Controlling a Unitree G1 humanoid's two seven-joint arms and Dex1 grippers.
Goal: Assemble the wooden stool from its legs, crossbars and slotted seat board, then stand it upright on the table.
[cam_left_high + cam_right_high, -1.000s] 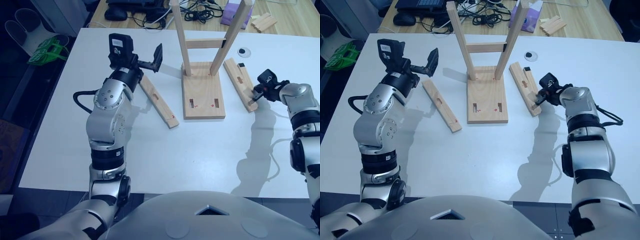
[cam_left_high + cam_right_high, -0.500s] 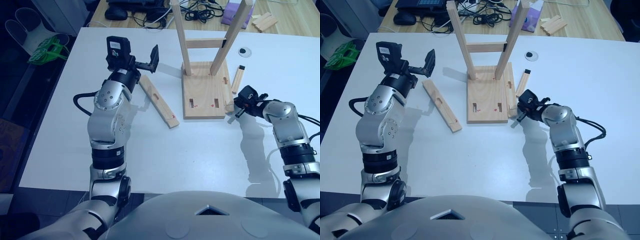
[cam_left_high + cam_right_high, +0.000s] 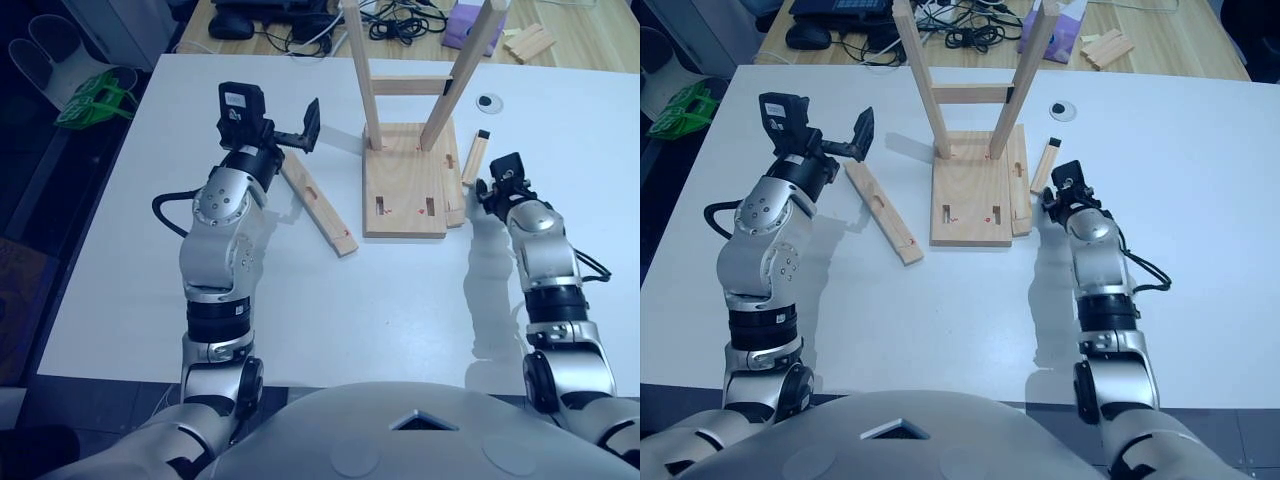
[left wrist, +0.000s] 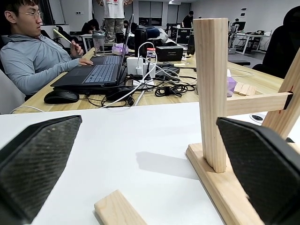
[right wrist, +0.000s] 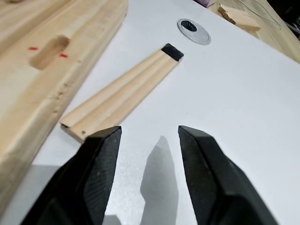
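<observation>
Seat board [image 3: 405, 195] lies flat mid-table [image 3: 300, 290], long axis running away from the robot. Two legs [image 3: 367, 80] stand upright from its far end, joined by a horizontal crossbar [image 3: 408, 86]. One slotted plank [image 3: 318, 203] lies diagonally to its left. A second plank [image 3: 1018, 185] lies flush along its right edge. A short stick [image 5: 126, 93] lies just beyond, dark tip farthest away. Left gripper [image 4: 150, 157] is wide apart, empty, above the table. Right gripper [image 5: 146, 136] is parted, empty, at the stick's near end.
</observation>
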